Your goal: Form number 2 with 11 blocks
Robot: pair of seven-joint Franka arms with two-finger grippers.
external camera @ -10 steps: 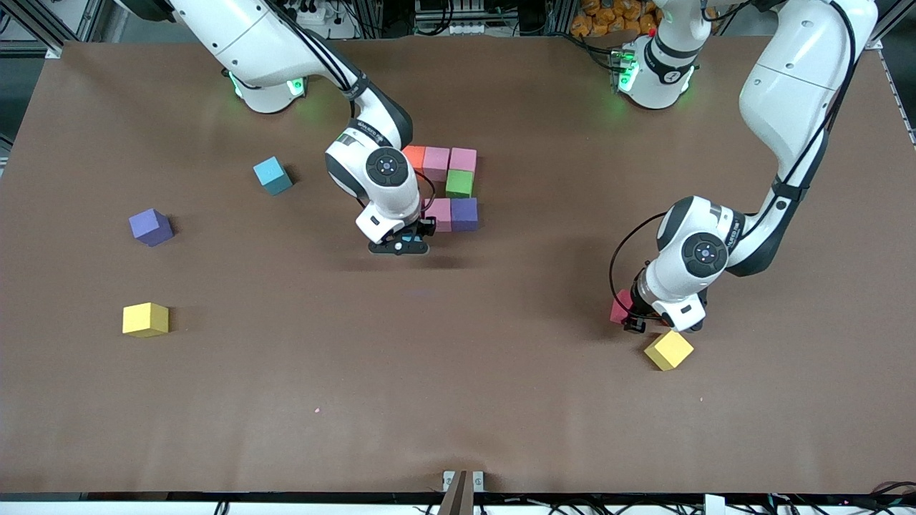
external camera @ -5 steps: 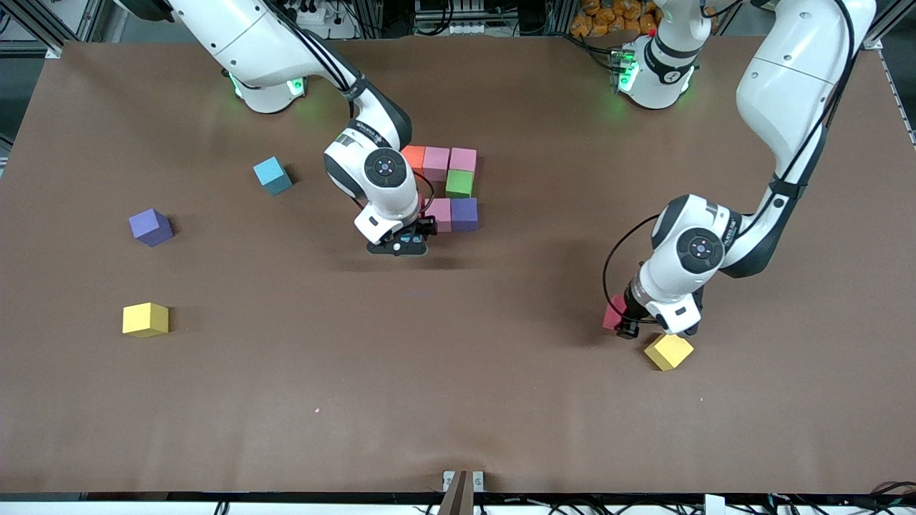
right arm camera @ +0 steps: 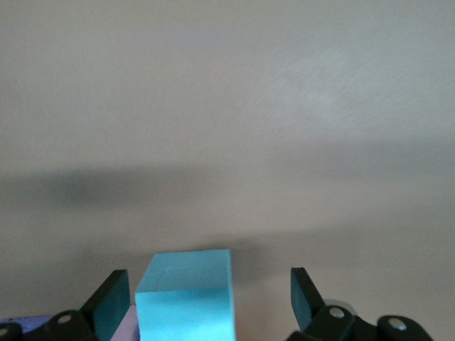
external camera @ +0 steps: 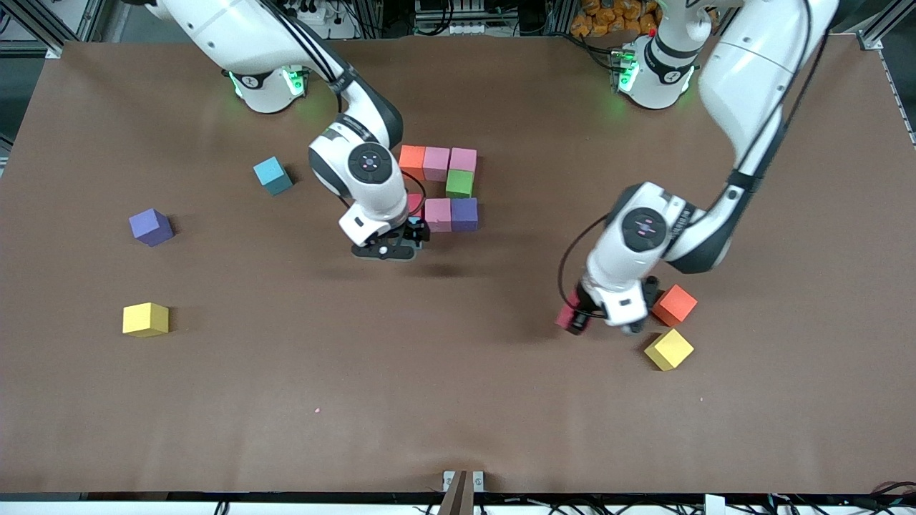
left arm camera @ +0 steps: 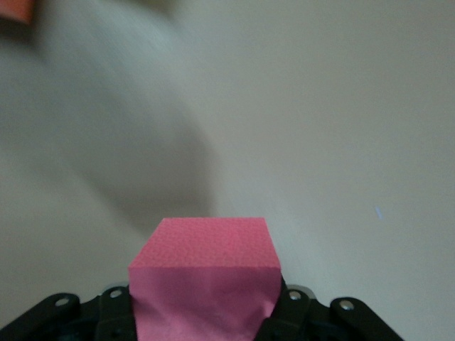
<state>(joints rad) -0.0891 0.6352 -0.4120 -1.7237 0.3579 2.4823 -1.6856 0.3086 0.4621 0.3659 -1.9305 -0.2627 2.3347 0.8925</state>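
Note:
The partly built number 2 lies mid-table: orange (external camera: 413, 160), pink (external camera: 436, 163) and pink (external camera: 463, 159) blocks in a row, green (external camera: 459, 184), then purple (external camera: 464, 214) and pink (external camera: 438, 214), with a crimson block (external camera: 415, 203) half hidden by the right arm. My right gripper (external camera: 409, 234) (right arm camera: 206, 291) stands open around a cyan block (right arm camera: 186, 302) resting beside these. My left gripper (external camera: 577, 319) (left arm camera: 205, 312) is shut on a crimson block (external camera: 567, 315) (left arm camera: 205, 273), over bare table.
Loose blocks: orange-red (external camera: 674, 304) and yellow (external camera: 668, 349) next to the left gripper; teal (external camera: 272, 175), purple (external camera: 150, 227) and yellow (external camera: 145, 319) toward the right arm's end. The brown table (external camera: 458, 400) is bare nearer the front camera.
The right gripper has opened, letting go of the cyan block. The left gripper has carried the crimson block toward the table's middle, uncovering an orange-red block.

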